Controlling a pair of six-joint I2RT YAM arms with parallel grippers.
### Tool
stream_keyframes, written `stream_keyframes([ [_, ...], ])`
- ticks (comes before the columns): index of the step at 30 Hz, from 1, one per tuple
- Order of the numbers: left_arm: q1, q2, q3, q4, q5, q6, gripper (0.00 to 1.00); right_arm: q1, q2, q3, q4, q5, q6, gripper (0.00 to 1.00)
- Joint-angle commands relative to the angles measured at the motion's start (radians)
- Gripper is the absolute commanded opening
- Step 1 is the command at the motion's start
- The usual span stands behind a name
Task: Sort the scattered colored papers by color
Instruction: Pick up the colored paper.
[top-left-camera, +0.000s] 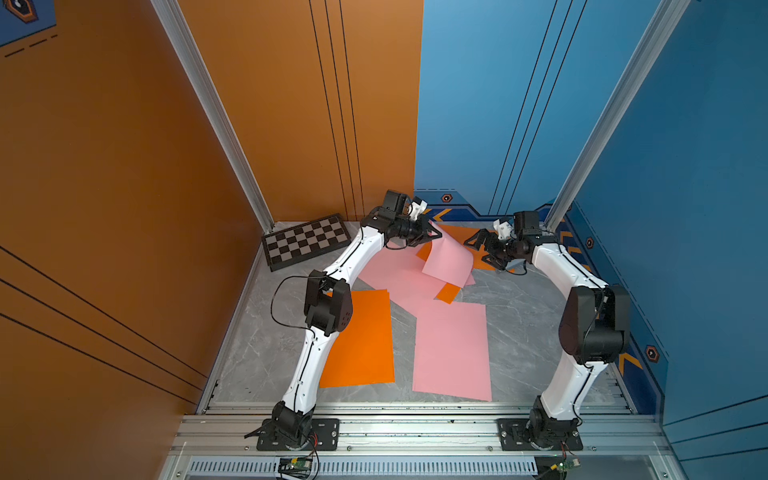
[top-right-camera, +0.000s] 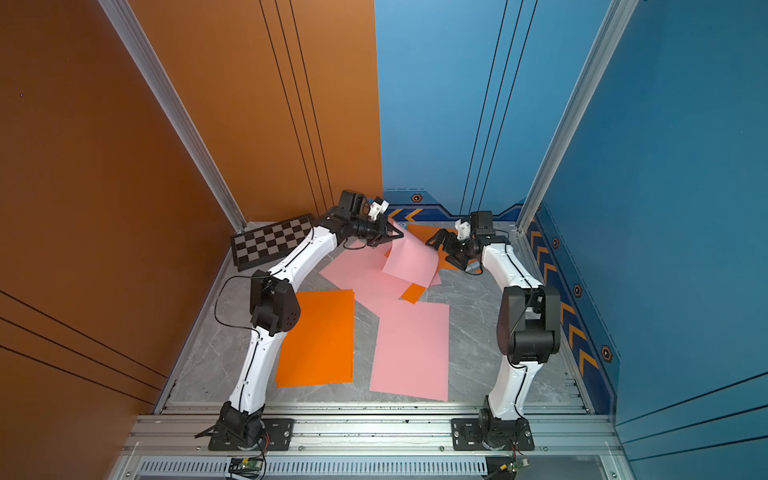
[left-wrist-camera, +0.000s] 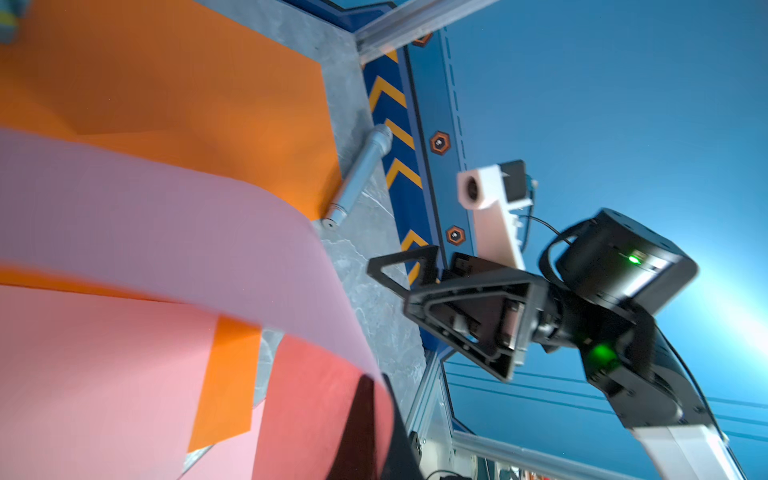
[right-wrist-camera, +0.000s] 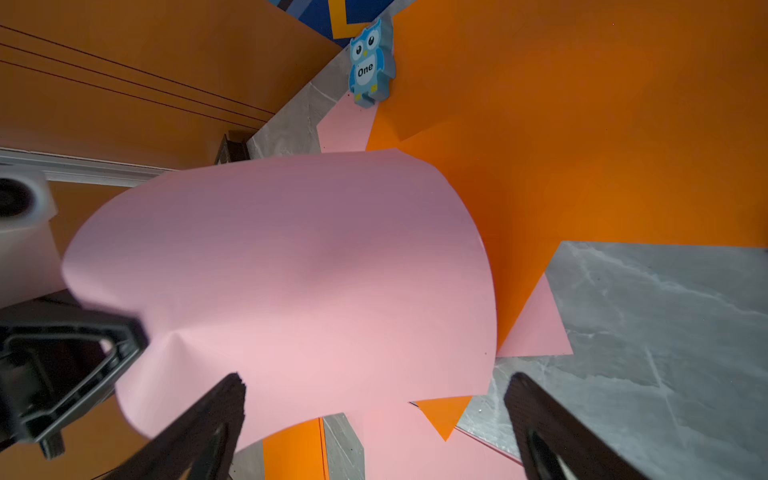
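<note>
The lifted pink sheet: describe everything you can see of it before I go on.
The pink sheet is a plain, thin, light pink rectangle that looks like paper, unmarked. The left gripper has its fingers shut on it near one corner, where it puckers. It hangs bowed, curving down over an orange sheet and other pink sheets; its low edge seems to rest on them. The open right gripper is near, not touching it.

Bright, even light with soft shadows. In the left wrist view the pink paper (left-wrist-camera: 166, 232) is blurred; glare whitens the wall (left-wrist-camera: 723, 232).
</note>
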Motion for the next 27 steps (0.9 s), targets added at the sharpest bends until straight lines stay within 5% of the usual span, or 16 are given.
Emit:
stream_keyframes([
  [1, -0.026, -0.096, 0.026, -0.009, 0.077, 0.062, 0.0, -0.011, -0.054, -0.075, 0.072, -0.058, 0.053, 1.0],
  [4, -0.037, -0.123, 0.039, -0.009, 0.151, 0.085, 0.0, -0.027, -0.101, -0.161, 0.176, -0.105, 0.109, 1.0],
  [10, -0.028, -0.2, -0.061, -0.009, 0.248, 0.131, 0.0, -0.088, -0.193, -0.413, 0.721, -0.244, 0.414, 1.0],
  [19, -0.005, -0.238, -0.149, -0.009, 0.267, 0.157, 0.0, -0.108, -0.019, -0.491, 1.772, -0.336, 1.191, 1.0],
  [21, -0.006, -0.234, -0.135, -0.01, 0.267, 0.156, 0.0, -0.097, 0.019, -0.477, 1.827, -0.33, 1.255, 1.0],
  [27, 0.011, -0.211, -0.08, -0.009, 0.279, 0.135, 0.0, -0.084, -0.004, -0.495, 1.709, -0.326, 1.153, 1.0],
])
